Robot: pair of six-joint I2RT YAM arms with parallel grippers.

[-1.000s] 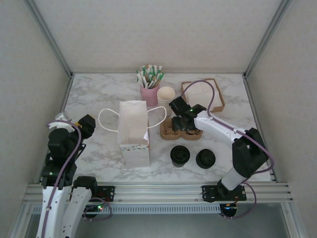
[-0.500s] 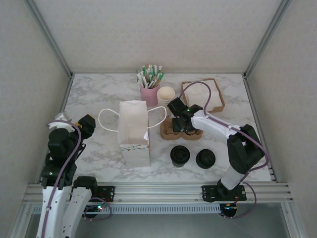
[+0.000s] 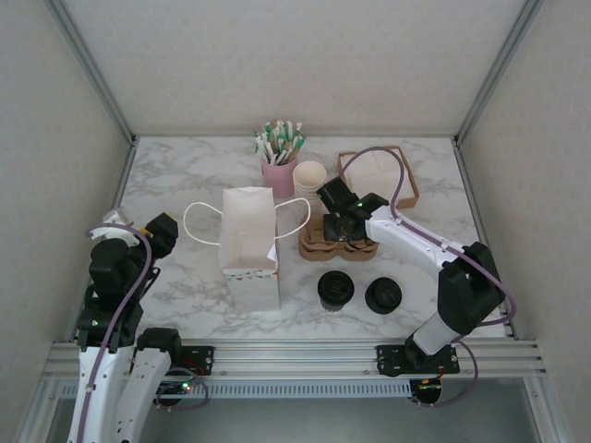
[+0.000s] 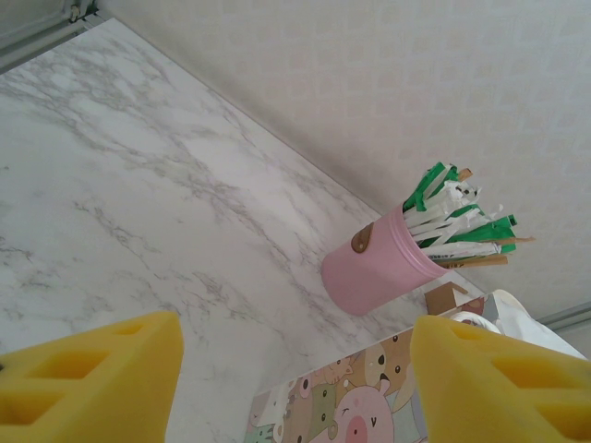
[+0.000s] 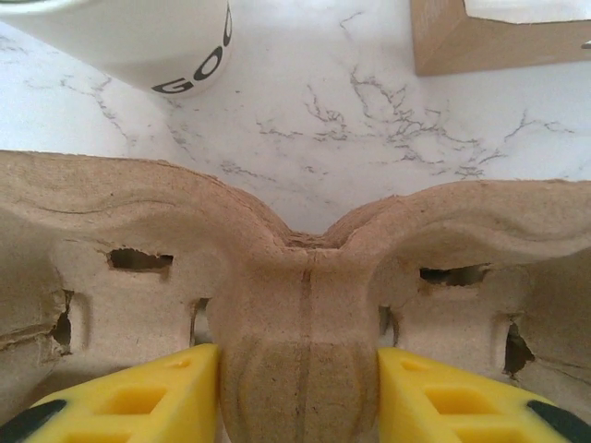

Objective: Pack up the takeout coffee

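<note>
The right hand (image 3: 340, 229) has drawn its yellow fingers (image 5: 129, 401) in over the last second. In the right wrist view they now press against both flanks of the centre post of the pulp cup carrier (image 3: 314, 244), so the hand is pinching the carrier rather than standing spread above it. The carrier itself has begun to lift off the one beneath it, between the white paper bag (image 3: 249, 242) and the two black-topped rounds nearer the arms. The takeout coffee (image 3: 383, 295) is, as far as I can judge from above, the taller left-hand round. It stands alone, well apart from either hand and just beside the flatter black round, with the carrier behind it. The left hand (image 3: 159, 233) has stayed where it was at the left edge, fingers spread wide with nothing between them. In my judgement this grip starts a lift or shift of the carrier. The coffee is neither seated in a pocket nor in the bag, so most of the packing remains.
</note>
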